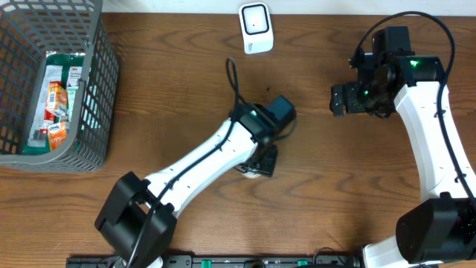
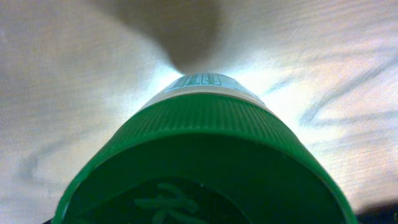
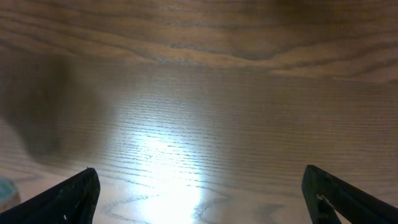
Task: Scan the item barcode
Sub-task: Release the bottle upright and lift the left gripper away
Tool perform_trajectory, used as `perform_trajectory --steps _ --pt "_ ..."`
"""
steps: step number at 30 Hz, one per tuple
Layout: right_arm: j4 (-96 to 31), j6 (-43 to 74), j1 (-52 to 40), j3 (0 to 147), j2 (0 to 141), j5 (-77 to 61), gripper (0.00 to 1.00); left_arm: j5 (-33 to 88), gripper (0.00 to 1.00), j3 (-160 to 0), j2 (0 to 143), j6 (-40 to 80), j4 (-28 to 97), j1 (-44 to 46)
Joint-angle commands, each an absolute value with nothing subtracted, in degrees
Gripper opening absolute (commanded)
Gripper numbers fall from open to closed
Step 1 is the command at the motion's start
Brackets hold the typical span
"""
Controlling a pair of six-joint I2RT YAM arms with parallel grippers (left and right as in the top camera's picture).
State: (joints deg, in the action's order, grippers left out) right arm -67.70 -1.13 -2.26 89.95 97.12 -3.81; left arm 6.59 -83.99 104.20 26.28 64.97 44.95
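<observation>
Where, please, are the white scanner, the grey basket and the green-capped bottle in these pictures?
white scanner (image 1: 255,27): overhead view, middle of its body.
grey basket (image 1: 105,89): overhead view, right wall.
green-capped bottle (image 2: 205,134): left wrist view, cap's ribbed side.

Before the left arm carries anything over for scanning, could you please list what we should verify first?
1. Bottle close in front of the left gripper: ok.
2. Left gripper's hold on the bottle: cannot tell, the grip is hidden.
3. Barcode located on the bottle: cannot tell.
4. Scanner with nothing in front of it: ok.
5. Right gripper open, holding nothing, away from the bottle: ok.
</observation>
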Motion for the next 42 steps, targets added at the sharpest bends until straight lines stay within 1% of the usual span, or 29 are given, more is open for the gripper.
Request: perform_trajectory --steps 1,2,4,10,16,21,23,26,35,40,42 --pt "-67.7 -2.0 -1.2 91.0 97.2 -3.5 0.99 12.9 0.59 -86.3 107.8 22.9 69.5 41.3" --pt "-67.7 -2.0 -1.2 91.0 97.2 -3.5 0.99 14.2 0.59 -89.4 110.6 20.8 74.0 39.8" --pt "-67.7 -2.0 -1.2 91.0 97.2 -3.5 0.99 14.1 0.59 -93.1 113.5 19.0 77.9 39.0" --pt "-67.7 -2.0 -1.2 91.0 97.2 -3.5 0.99 10.7 0.59 -104.2 123.0 17.6 85.5 39.4" --pt "-67.7 -2.0 -1.2 91.0 97.2 -3.5 0.99 10.8 0.60 -105.0 131.2 17.8 86.9 41.2" --pt "-67.7 -2.0 -1.2 91.0 97.2 -3.5 0.99 10.9 0.60 -105.0 135.0 18.7 84.9 42.1" --pt "-67.7 -2.0 -1.2 91.0 97.2 -3.4 0.99 10.9 0.69 -105.0 135.0 19.2 84.2 42.0" --pt "-67.7 -2.0 -1.2 91.0 97.2 -3.5 0.99 10.9 0.76 -105.0 135.0 19.4 82.5 42.0" --pt "-67.7 -2.0 -1.2 91.0 97.2 -3.5 0.99 10.9 0.77 -105.0 135.0 20.2 80.9 42.0" --pt "-67.7 -2.0 -1.2 91.0 97.2 -3.5 0.99 10.9 0.92 -107.8 134.2 20.3 81.3 41.5" --pt "-67.7 -2.0 -1.2 91.0 97.2 -3.4 0.99 10.9 0.93 -109.5 132.9 20.3 81.4 41.4"
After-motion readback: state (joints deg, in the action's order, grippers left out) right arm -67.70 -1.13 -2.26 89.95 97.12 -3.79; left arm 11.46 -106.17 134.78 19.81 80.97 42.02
